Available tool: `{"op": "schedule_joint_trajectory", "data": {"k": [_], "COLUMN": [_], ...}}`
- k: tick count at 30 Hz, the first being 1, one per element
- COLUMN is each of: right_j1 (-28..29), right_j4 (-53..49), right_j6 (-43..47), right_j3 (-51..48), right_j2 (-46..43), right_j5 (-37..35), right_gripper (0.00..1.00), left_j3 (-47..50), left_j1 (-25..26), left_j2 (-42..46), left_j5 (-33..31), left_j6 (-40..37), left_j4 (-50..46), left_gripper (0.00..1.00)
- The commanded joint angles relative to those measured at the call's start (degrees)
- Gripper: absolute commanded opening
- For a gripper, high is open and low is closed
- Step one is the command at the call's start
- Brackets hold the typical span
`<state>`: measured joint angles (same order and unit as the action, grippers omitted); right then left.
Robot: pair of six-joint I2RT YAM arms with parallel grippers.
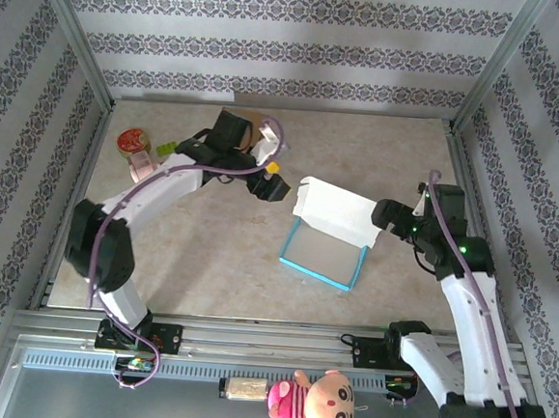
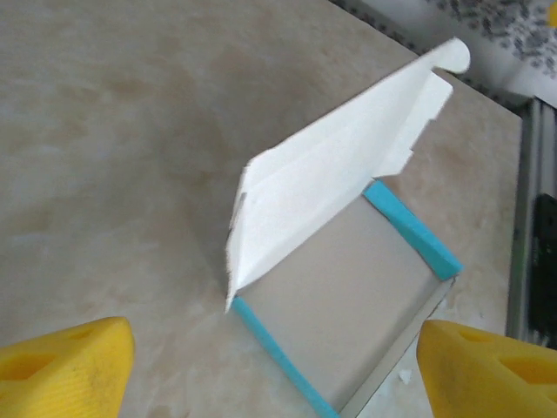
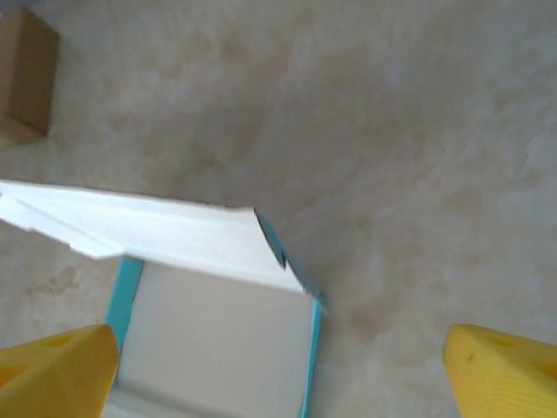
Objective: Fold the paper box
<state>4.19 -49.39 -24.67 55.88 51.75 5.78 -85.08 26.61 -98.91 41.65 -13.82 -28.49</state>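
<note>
Paper box [image 1: 322, 256] on worktop [image 1: 208, 252], lid [image 1: 342, 214] half-up, unheld. L gripper [image 1: 273, 180] at box's left, R gripper [image 3: 278, 370] at box's right; both wide, empty. Risk: 1-sided push skids box, lid springs back.

Top camera high, looking down; wrist cameras close, oblique; all share paper box [image 1: 327, 242].

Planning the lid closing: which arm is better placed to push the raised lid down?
Probably the right: the right gripper sits open right beside one end of the white lid. The left gripper, also open, stands a gap away from the other end.
</note>
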Motion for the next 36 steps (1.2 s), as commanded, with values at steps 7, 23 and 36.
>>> {"op": "schedule_joint_trajectory", "data": {"k": [7, 23, 36], "right_j1": [-0.1, 1.2, 1.8], "right_j4": [-4.2, -0.5, -3.5], "right_j6": [2.5, 13.5, 15.6], "right_j3": [0.7, 6.4, 6.4], "right_j2": [8.7, 20.8, 22.3], "right_j5": [-0.1, 0.0, -3.0], "right_gripper": [0.74, 0.32, 0.28], "left_j3": [-13.0, -28.7, -31.1], "left_j1": [1.5, 4.9, 7.1], "left_j2": [-11.9, -25.7, -26.4], "left_j5": [5.4, -0.4, -11.5], "left_j6": [-18.3, -23.4, -18.1], "left_j4": [-11.8, -20.5, -25.1], "left_gripper": [0.88, 0.76, 0.47]}}
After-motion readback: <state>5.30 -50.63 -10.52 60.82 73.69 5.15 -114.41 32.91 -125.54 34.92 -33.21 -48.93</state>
